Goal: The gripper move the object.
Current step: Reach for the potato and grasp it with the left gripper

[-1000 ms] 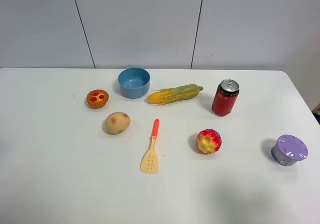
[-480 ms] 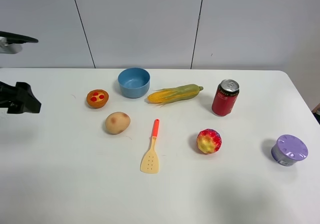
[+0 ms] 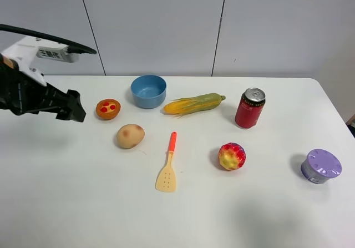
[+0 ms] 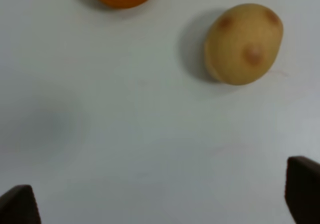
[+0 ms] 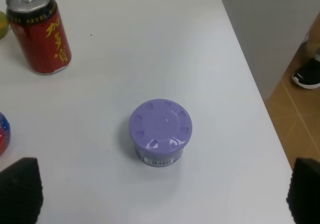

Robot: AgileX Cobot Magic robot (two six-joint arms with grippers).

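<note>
The tan toy potato [image 3: 130,136] with a reddish blotch lies on the white table, left of centre. It also shows in the left wrist view [image 4: 243,43]. My left gripper [image 3: 72,110] hangs above the table at the left, apart from the potato and to its left. In the left wrist view the left gripper [image 4: 160,204] is open and empty, with only its black fingertips [image 4: 19,206] showing at the frame's corners. My right gripper [image 5: 162,191] is open and empty over the table's right end; the high view does not show it.
A small toy pizza tart lies just beyond the potato, a blue bowl [image 3: 148,91] and a toy corn cob [image 3: 194,104] further back. A spatula [image 3: 168,167], a bumpy ball [image 3: 231,156], a red can [image 3: 249,108] and a purple tub [image 3: 320,166] lie to the right.
My left arm has come into the high view from the left edge and moved right, toward the pizza tart and potato. Nothing on the table has moved.
</note>
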